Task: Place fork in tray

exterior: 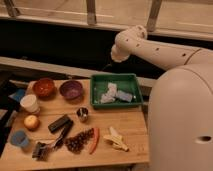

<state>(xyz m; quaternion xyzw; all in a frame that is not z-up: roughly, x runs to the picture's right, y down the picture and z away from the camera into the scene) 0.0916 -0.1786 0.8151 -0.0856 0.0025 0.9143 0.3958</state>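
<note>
The green tray (97,80) lies at the back right of the wooden table (125,120). Several pale things (112,93) lie inside it; I cannot make out a slim metal fork among them or anywhere on the table. My arm (150,47) reaches in from the right, high above the table. Its wrist (119,51) hangs above the tray's far edge. The gripper (108,65) is a dark shape below the wrist, against the dark background and clear of the tray.
A red bowl (44,87), purple bowl (71,90), white cup (30,103), orange fruit (31,122), black block (59,123), small metal cup (82,115), blue cup (19,138), dark-handled tool (50,145), grapes (77,142), red chili (94,141) and banana (115,139) stand on the table. My white body (180,120) fills the right.
</note>
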